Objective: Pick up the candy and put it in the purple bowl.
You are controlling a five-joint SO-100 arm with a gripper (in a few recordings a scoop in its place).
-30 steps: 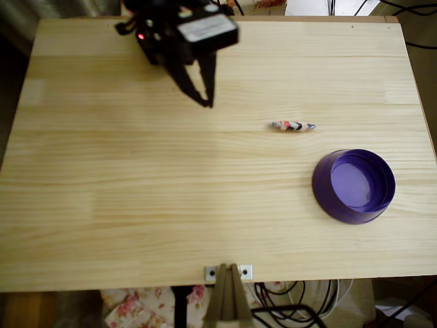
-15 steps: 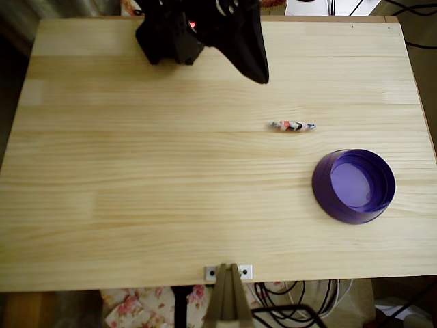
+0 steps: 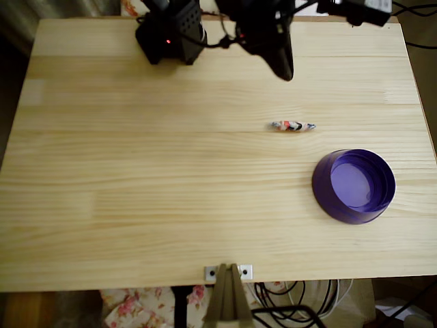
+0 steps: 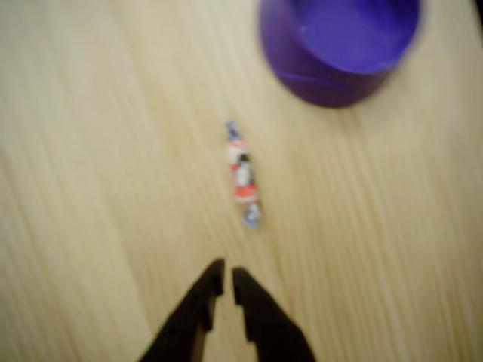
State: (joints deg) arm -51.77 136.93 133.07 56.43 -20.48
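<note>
The candy point(image 3: 292, 126) is a slim white wrapped sweet with red and dark marks, lying flat on the wooden table point(image 3: 136, 191). In the wrist view the candy point(image 4: 243, 175) lies lengthwise a little beyond my fingertips. The purple bowl point(image 3: 354, 186) stands on the table below and right of the candy; in the wrist view the purple bowl point(image 4: 338, 45) is at the top edge. My black gripper point(image 3: 283, 72) hangs above the table, up-left of the candy. In the wrist view the gripper point(image 4: 228, 277) has its tips nearly touching and holds nothing.
The arm's black base point(image 3: 171, 34) stands at the table's far edge. A metal bracket point(image 3: 228, 272) is clamped to the near edge. Cables lie off the table at the bottom right.
The arm has swung to the right across the far side of the table, bringing the gripper from the upper left toward the candy. Candy and bowl have not moved.
</note>
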